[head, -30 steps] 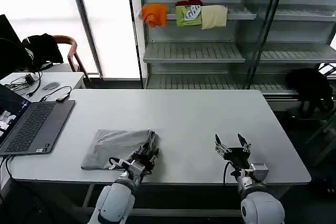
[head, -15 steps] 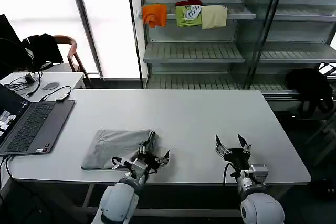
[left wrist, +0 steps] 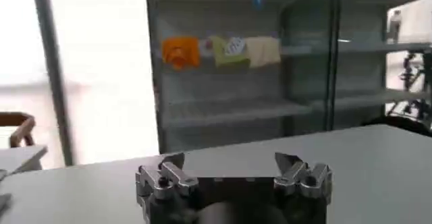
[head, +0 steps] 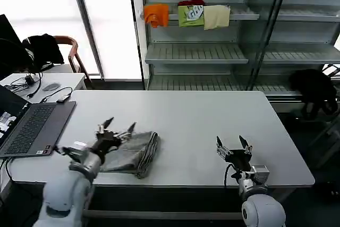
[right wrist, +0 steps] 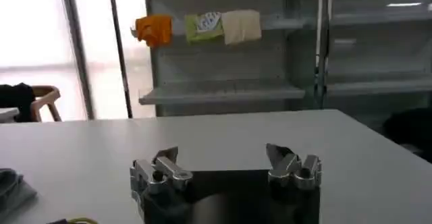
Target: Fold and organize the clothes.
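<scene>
Head view shows the white bench point(head: 191, 115) with wide bare room between the two grippers and beyond them to its far edge, and a laptop point(head: 33, 128) at its left edge. Left gripper point(head: 117, 127) hovers with fingers spread apart, gripping nothing, above the folded light grey shirt point(head: 134, 152), which lies just below and right of those fingers near the front edge, its right side bunched in layers. Right gripper point(head: 232, 145) waits near the front edge, fingers open, well apart from the shirt.
</scene>
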{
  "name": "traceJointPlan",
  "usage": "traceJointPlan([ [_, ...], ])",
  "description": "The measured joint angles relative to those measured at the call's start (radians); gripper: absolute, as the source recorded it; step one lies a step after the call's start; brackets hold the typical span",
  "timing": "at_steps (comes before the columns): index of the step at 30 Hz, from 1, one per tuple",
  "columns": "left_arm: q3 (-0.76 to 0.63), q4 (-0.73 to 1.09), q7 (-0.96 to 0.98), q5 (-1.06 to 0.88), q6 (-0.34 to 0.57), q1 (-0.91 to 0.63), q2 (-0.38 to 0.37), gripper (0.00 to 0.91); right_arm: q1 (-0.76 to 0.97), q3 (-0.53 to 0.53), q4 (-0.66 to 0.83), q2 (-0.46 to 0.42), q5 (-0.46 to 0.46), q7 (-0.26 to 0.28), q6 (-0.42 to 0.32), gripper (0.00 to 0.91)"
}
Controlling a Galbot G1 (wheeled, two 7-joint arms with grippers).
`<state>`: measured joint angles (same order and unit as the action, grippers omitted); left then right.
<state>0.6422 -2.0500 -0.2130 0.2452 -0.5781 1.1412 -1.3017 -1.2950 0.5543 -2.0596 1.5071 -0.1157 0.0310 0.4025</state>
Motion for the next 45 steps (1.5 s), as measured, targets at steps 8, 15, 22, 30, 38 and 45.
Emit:
traceJointPlan([
  [8,0.106,0.105,0.006,0.028,0.006,0.015,0.023,0.907,0.005,-0.002,0.012,0.005,0.01,0.0,0.0,0.907],
  [15,0.131,0.194,0.009,0.002,0.02,0.026,0.018,0.907,0.005,0.004,0.022,0.001,0.011,0.0,-0.005,0.907],
  [22,0.138,0.237,0.004,-0.027,0.023,0.042,0.016,0.907,0.011,0.004,0.031,0.003,0.011,-0.001,-0.008,0.907],
  [30,0.142,0.255,-0.004,-0.046,0.032,0.064,0.008,0.907,0.012,0.0,0.035,0.008,0.002,-0.005,-0.009,0.907],
  [38,0.146,0.244,-0.005,-0.027,0.031,0.083,0.001,0.907,0.01,0.002,0.035,0.007,-0.009,-0.008,-0.008,0.907],
  [45,0.161,0.228,0.016,0.047,0.051,0.079,-0.004,0.907,0.007,0.004,0.034,0.006,-0.012,-0.009,-0.008,0.907],
])
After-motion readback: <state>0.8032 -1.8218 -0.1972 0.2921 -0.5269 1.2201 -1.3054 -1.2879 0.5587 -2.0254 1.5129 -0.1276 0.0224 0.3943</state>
